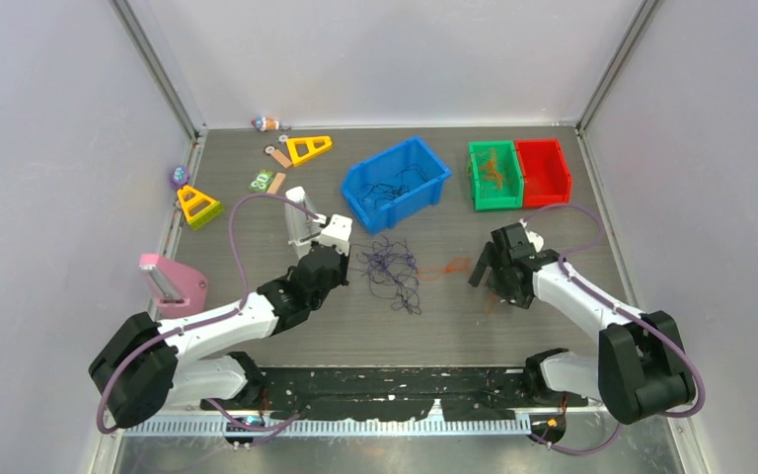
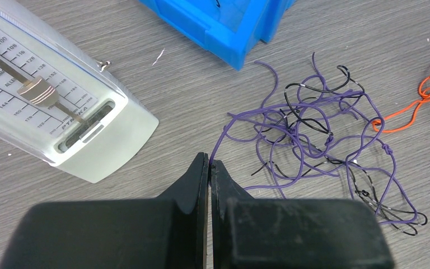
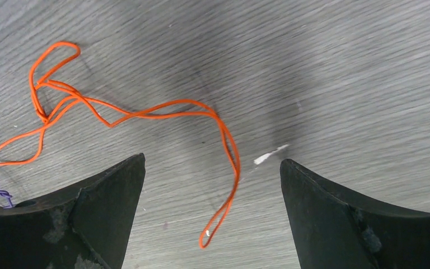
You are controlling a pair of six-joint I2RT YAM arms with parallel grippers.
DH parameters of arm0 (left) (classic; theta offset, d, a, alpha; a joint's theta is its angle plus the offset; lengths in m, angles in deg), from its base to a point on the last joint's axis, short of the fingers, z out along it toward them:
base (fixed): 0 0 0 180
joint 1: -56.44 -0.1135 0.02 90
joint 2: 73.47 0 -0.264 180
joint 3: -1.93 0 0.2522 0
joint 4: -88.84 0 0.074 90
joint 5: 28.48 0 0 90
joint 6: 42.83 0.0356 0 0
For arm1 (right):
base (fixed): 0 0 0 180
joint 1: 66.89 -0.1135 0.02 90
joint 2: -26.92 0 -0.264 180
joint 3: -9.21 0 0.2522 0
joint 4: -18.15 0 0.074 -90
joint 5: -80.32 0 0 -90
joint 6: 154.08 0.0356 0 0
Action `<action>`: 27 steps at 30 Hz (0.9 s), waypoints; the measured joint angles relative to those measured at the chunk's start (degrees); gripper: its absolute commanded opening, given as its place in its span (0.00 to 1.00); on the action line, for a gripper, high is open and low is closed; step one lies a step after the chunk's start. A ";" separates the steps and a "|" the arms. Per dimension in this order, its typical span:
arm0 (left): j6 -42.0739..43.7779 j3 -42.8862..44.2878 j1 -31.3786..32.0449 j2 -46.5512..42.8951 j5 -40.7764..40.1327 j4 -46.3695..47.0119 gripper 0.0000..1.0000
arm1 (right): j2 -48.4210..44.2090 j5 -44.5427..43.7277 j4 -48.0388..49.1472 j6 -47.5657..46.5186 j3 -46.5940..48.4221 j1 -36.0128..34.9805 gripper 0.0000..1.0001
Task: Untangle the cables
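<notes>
The cables (image 1: pixel 390 272) lie on the grey table (image 1: pixel 454 331) between the arms, near the blue bin (image 1: pixel 400 209). They form a loose tangle of purple and black strands, with an orange strand (image 3: pixel 145 115) trailing off its right side. The left gripper (image 2: pixel 209 162) has its fingers pressed together at the tangle's left edge, where a purple strand reaches their tips; whether it is pinched cannot be told. The right gripper (image 3: pixel 213 162) hovers over the orange strand's free end, fingers spread wide, holding nothing. A white metronome (image 2: pixel 61 112) sits beside the left gripper

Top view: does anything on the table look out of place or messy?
Yes: a white metronome sits close beside the purple-and-black wire tangle, unrelated clutter in the work area. The black tape along the near edge looks torn and ragged.
</notes>
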 measured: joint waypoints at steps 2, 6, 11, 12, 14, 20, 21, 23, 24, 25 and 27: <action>0.00 0.00 0.00 0.02 0.00 0.02 0.00 | 1.16 0.44 1.38 1.55 -0.63 -1.18 0.83; 0.02 0.00 0.00 0.02 -0.02 0.02 0.00 | 3.82 -0.15 3.50 3.45 -0.22 -2.43 0.08; 0.00 0.00 0.00 0.02 -2.05 -0.31 0.00 | 4.44 -2.95 2.19 4.83 1.07 -2.54 0.05; -0.20 0.00 0.02 0.02 -3.82 -0.79 0.00 | 4.02 -4.42 1.14 4.85 1.86 -2.32 0.05; -0.81 0.00 0.04 -0.02 -7.52 -1.88 0.00 | 2.25 -6.47 -0.48 4.68 3.21 -0.90 0.05; -6.73 -0.04 -2.03 -2.43 -17.57 -6.51 0.00 | -9.18 -14.40 -4.55 4.26 6.16 10.40 0.05; -8.35 -0.04 -3.13 -2.95 -18.64 -7.63 0.00 | -10.75 -15.76 -4.96 4.26 6.36 12.90 0.05; -12.00 -0.02 -5.44 -3.65 -20.17 -10.49 0.00 | -14.62 -18.71 -6.23 4.39 6.54 16.46 0.05; -13.88 -0.02 -6.56 -3.85 -20.87 -12.17 0.00 | -16.55 -20.48 -7.08 4.72 6.58 17.73 0.05; -15.63 -0.04 -7.65 -4.00 -21.57 -13.81 0.00 | -18.32 -22.23 -7.89 5.20 6.60 18.67 0.05; -18.45 -0.04 -8.94 -4.37 -22.69 -16.26 0.00 | -21.27 -24.65 -9.55 6.23 6.60 19.26 0.05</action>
